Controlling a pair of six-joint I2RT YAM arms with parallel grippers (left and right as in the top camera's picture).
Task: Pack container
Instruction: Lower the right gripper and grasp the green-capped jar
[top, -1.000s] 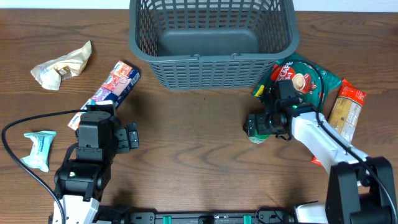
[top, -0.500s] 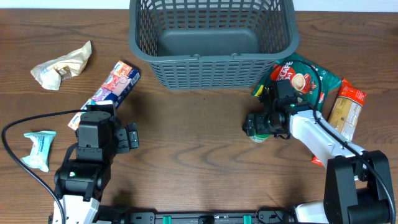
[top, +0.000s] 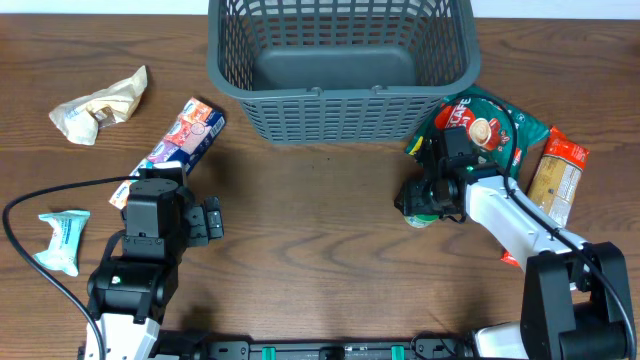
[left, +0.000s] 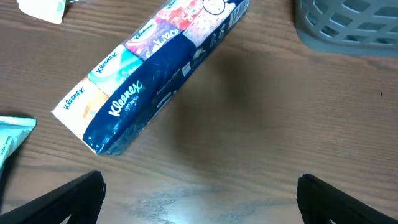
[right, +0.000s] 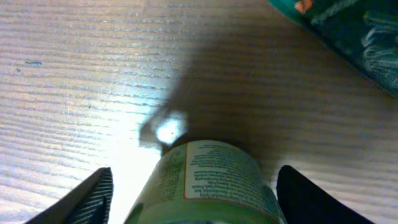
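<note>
The dark grey lattice basket (top: 340, 88) stands at the back centre, and its corner shows in the left wrist view (left: 348, 31). My right gripper (top: 418, 200) is closed around a small green labelled bottle (top: 421, 218) on the table. In the right wrist view the bottle (right: 208, 180) is held between the fingers (right: 196, 196). My left gripper (top: 212, 220) is open and empty well above the table (left: 199, 199). A blue Kleenex pack (top: 185, 135) lies just beyond it (left: 155, 74).
A crumpled beige packet (top: 100, 105) lies at the far left. A teal packet (top: 62, 240) lies at the left edge. A green coffee bag (top: 490, 125) and a yellow-orange packet (top: 557, 175) lie right of the basket. A red item shows under the right arm.
My right gripper has closed on the green bottle. The left arm has not moved.
</note>
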